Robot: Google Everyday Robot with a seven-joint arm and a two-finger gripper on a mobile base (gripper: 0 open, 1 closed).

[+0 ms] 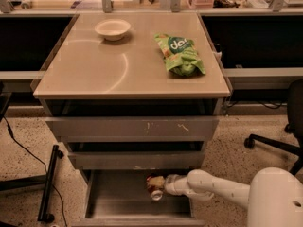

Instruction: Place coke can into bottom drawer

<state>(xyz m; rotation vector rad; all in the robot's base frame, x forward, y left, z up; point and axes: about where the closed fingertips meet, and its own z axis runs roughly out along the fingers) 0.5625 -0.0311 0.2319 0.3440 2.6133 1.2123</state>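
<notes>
The coke can (155,187) is a small red-orange can with a silver end, lying tilted inside the open bottom drawer (118,207), near its back right part. My gripper (163,186) reaches in from the right on a white arm and is at the can's right side, touching it. The can's right side is partly hidden by my gripper.
A green snack bag (181,55) and a white bowl (112,29) lie on the cabinet top (94,74). Two upper drawers (132,126) stick out slightly above the open one. An office chair base (274,143) stands at the right, a black stand leg (47,183) at the left.
</notes>
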